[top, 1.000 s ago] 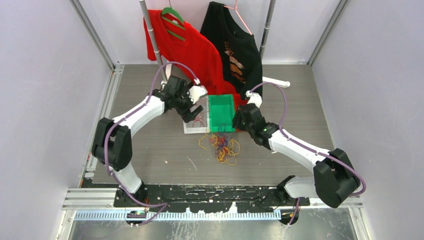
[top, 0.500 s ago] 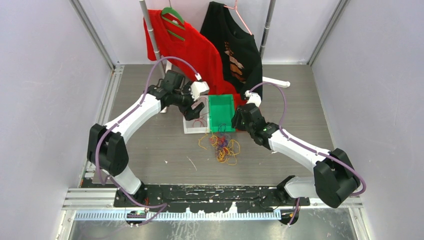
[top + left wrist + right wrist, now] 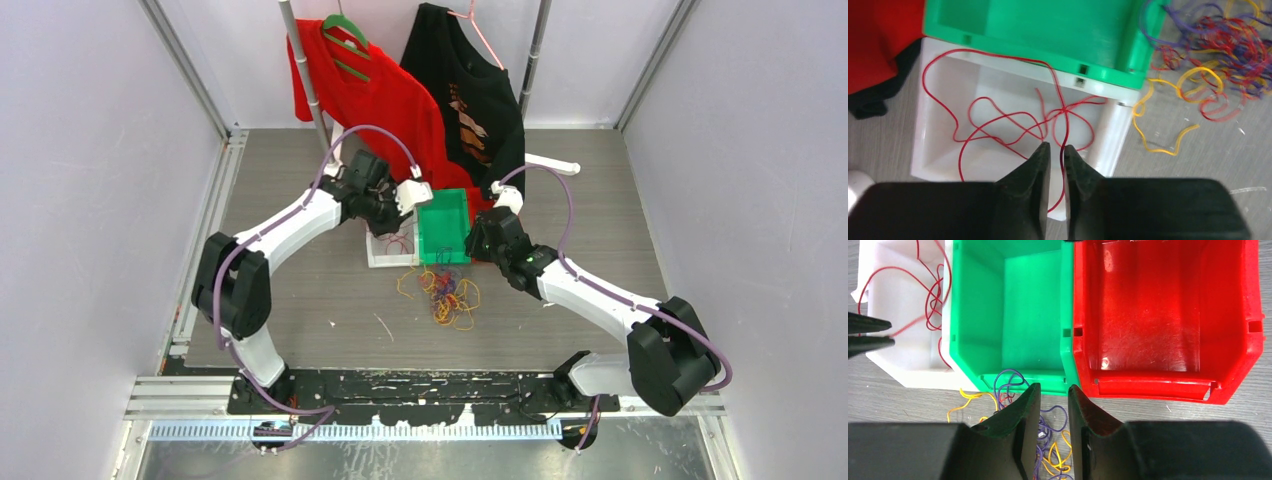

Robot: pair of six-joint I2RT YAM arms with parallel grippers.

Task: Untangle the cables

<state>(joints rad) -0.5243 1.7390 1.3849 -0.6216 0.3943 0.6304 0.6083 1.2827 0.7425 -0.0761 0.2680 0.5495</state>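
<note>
Left gripper [image 3: 1057, 150] fingers nearly together around red cable [image 3: 1064, 127] left of green bin [image 3: 1048, 30], clamp unclear; right gripper [image 3: 1054, 390] fingers slightly apart at green bin's near edge.

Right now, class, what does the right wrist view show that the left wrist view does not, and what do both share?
Only the right wrist view shows the empty red bin. Only the left wrist view shows red shirt fabric. Both show the white bin holding red cables, the green bin and the mixed cable tangle beside them.
</note>
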